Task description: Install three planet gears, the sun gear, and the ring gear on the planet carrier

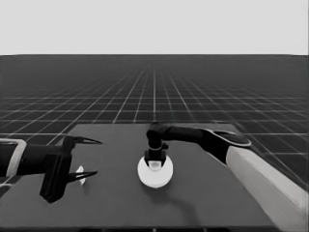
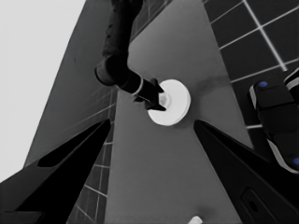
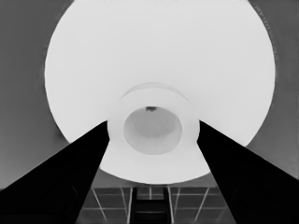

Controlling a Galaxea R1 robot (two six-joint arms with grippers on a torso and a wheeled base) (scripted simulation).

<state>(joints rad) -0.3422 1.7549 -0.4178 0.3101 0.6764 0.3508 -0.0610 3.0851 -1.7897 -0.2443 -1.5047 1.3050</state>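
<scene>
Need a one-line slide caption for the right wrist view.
Right gripper fingers straddle the larger round part's raised hub.

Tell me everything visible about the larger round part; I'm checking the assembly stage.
The larger round part is a thick, plain white disc with a raised round hub and a centre hole. It is held up, tilted, above the middle of the table, and nothing shows beneath it. The right gripper stands directly over it, one finger on each side of the hub, holding it. No gears show around it.
</scene>
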